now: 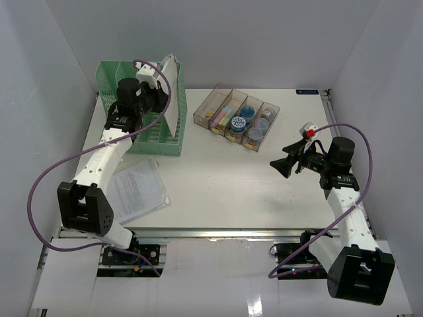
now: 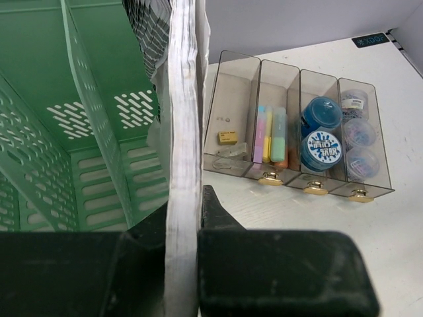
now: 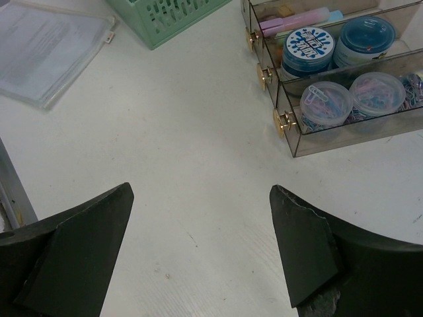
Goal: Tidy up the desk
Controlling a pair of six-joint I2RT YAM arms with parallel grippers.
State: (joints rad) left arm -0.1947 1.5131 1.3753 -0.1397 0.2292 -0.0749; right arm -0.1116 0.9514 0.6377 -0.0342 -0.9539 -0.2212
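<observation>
The desk (image 1: 218, 188) is a large white tabletop. My left gripper (image 1: 157, 99) is shut on a thick white bundle of papers (image 1: 170, 92) and holds it upright, edge on, above the right side of the green file rack (image 1: 149, 142). In the left wrist view the bundle (image 2: 184, 132) stands pinched between my jaws (image 2: 192, 224), next to the rack's slotted dividers (image 2: 99, 112). My right gripper (image 1: 283, 165) is open and empty, hovering over bare desk (image 3: 198, 132) at the right; its wrist view shows the gap (image 3: 199, 190).
A clear four-compartment tray (image 1: 236, 119) with highlighters, blue tins and clip pots sits at the back centre; it also shows in both wrist views (image 2: 231, 99) (image 3: 344, 135). A clear document sleeve (image 1: 135, 188) lies at the front left. An aluminium rail (image 1: 218, 232) runs along the front edge.
</observation>
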